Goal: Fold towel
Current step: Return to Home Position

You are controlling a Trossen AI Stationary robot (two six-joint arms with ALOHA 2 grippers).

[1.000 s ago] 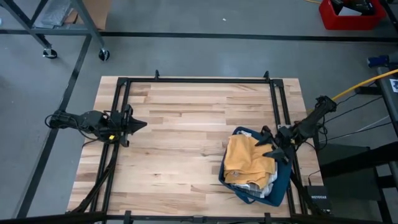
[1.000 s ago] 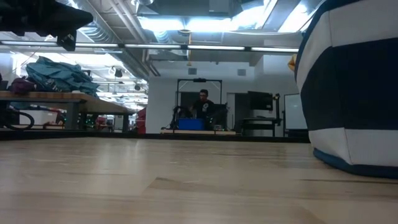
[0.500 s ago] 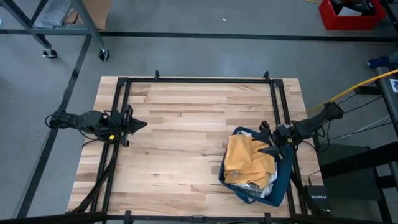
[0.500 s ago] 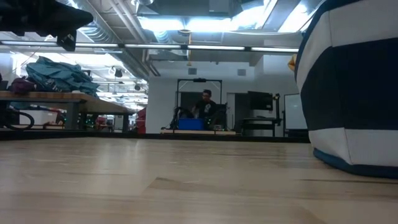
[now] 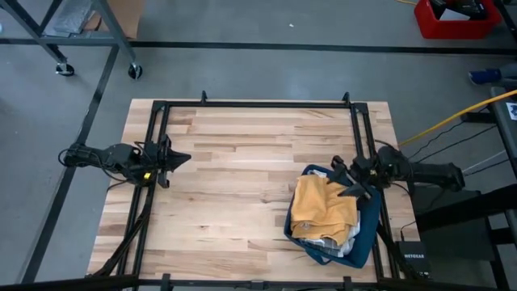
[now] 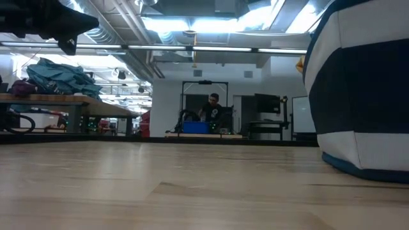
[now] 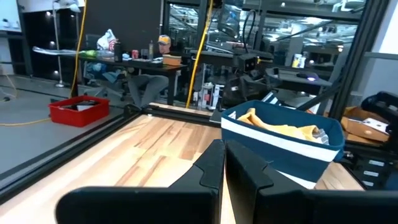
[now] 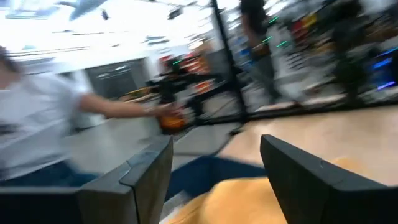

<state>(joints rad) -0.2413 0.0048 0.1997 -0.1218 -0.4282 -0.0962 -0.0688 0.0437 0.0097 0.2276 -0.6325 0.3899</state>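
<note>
A yellow towel (image 5: pixel 323 206) lies crumpled on top of other cloth in a blue and white basket (image 5: pixel 367 234) at the table's near right. The left wrist view shows the same towel (image 7: pixel 280 129) poking above the basket's rim (image 7: pixel 280 138). My right gripper (image 5: pixel 346 179) is open and hovers level over the basket's far right corner, pointing toward the table's left. Its own wrist view shows the towel (image 8: pixel 249 199) just below its spread fingers (image 8: pixel 149 168). My left gripper (image 5: pixel 184 159) is shut and waits at the table's left side, pointing level toward the basket.
A black frame (image 5: pixel 258 105) runs around the wooden tabletop (image 5: pixel 242 178), which lies bare between the two arms. In the low view the basket (image 6: pixel 358 96) fills the right edge. People sit at benches in the room beyond the table.
My right arm has turned a little, its gripper still pointing toward the table's left, and the gripper has shifted slightly toward the far edge over the basket's corner. It stays open. The towel and basket have not moved.
</note>
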